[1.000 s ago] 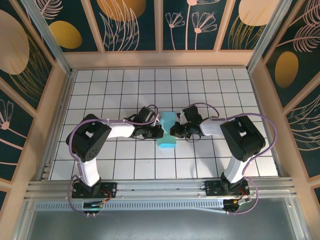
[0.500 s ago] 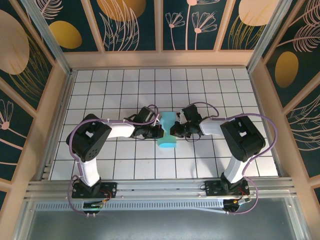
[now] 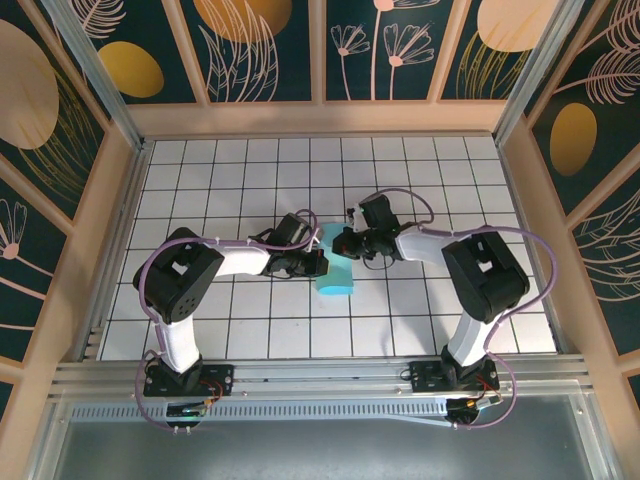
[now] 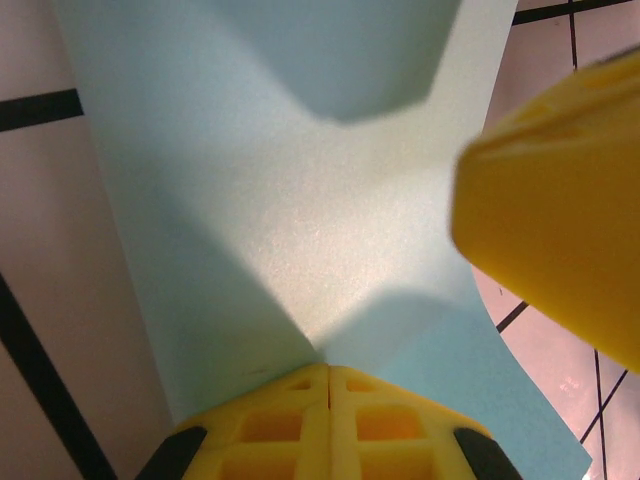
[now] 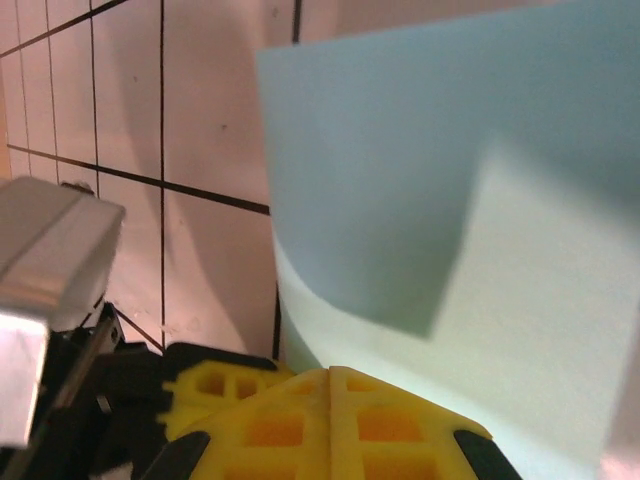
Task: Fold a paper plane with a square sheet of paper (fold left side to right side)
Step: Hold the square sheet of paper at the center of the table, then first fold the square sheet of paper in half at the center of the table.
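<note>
Square sheet of paper (image 3: 337, 278) sits mid-table, about equally far from the left and right edges, between the two arms. It's not lying flat. On the left wrist cam the turquoise surface (image 4: 300, 200) bows up toward the lens and narrows in at the fingertips, with shadow on both flanks.

Left end effector (image 3: 318, 262): jaws pressed together, no gap on its own cam (image 4: 328, 375), and the paper's near edge runs straight into the seam. Reads as a pinch on the sheet's left edge.

Right end effector (image 3: 345, 243): jaws also pressed together (image 5: 330, 378). The sheet (image 5: 480, 200) comes right up to the tips with its left border curling upward, and they look to be over the sheet, in from the right edge, nearer the far end of the paper. I'm less sure of any grip there than of the left one.

Why this setup, my read: the left arm holds one side so the paper can't skate on the smooth tiled table (image 3: 450, 180) while the left side is carried over to the right.

Fold is started, not creased, and there's no plane shape yet.

Risks: the tips are close, and a right finger (image 4: 560, 220) crowds the left cam. Mismatched pulls could skew the crease or tear the thin paper.
</note>
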`<state>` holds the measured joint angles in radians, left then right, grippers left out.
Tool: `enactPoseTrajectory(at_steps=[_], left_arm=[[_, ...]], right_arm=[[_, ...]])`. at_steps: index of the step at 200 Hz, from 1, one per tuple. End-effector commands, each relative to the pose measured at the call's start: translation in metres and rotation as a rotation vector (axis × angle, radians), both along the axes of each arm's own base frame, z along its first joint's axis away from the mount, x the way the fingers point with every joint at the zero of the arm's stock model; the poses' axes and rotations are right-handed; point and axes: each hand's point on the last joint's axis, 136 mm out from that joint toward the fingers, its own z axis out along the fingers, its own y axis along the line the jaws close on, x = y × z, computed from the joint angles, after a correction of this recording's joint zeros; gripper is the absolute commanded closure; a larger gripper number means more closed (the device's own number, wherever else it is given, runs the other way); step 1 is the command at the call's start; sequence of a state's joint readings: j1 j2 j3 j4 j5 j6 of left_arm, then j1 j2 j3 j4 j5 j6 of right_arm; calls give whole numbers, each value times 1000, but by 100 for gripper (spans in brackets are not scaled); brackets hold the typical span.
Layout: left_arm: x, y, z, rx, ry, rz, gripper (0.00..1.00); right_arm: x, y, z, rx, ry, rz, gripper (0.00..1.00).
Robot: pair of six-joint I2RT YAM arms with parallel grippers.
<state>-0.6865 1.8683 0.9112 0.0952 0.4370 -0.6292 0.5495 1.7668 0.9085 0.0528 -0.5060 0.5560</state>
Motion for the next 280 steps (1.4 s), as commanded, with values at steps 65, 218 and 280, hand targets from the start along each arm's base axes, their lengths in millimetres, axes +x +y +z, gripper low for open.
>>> enactPoseTrajectory(at_steps=[65,218,280], left_arm=[[-9,9,-22,66,33,2,100],[-77,42,-22,59,96,2,100],[-94,48,-22,50,119,-5,100]], right_arm=[[0,10,-38,-48,64,21,100],[-9,-8,-71,-150,140,-20,100],[-10,-8,-72,-151,141,-15,100]])
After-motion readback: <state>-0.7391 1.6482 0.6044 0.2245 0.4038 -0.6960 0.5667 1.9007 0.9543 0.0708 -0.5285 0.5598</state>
